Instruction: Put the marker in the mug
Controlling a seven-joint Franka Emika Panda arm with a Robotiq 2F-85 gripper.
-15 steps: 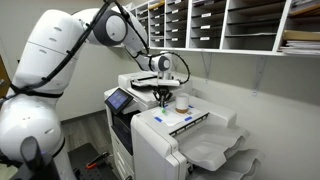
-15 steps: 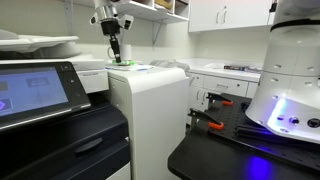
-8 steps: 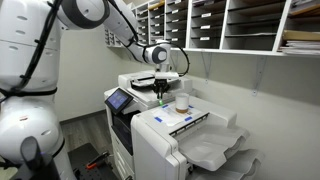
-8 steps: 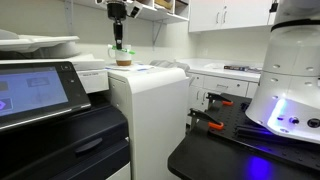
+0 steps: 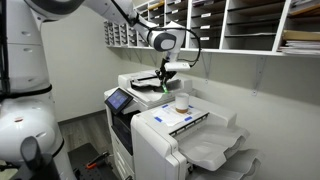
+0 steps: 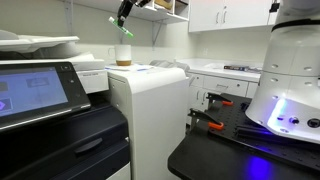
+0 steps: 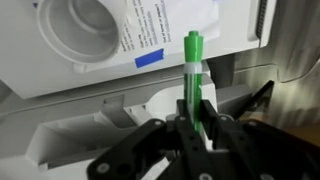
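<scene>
My gripper (image 7: 193,125) is shut on a green marker (image 7: 193,70), which sticks out from between the fingers. In both exterior views the gripper (image 5: 165,72) (image 6: 127,10) holds the marker (image 5: 163,85) (image 6: 121,26) up in the air, tilted, above the white printer top. The mug (image 5: 181,102) (image 6: 123,57), white with a brown band, stands on the printer top, below and to one side of the marker. In the wrist view the mug's open mouth (image 7: 85,28) shows at the upper left, apart from the marker tip.
The white printer (image 5: 160,128) has a paper label with blue tape (image 7: 150,58) on its top, next to the mug. Wall shelves with sorting slots (image 5: 230,25) hang above and behind the gripper. The printer also has a touch panel (image 5: 120,100).
The gripper has risen from just above the printer top, carrying the green marker, and now holds it higher and tilted. The mug has not moved.
</scene>
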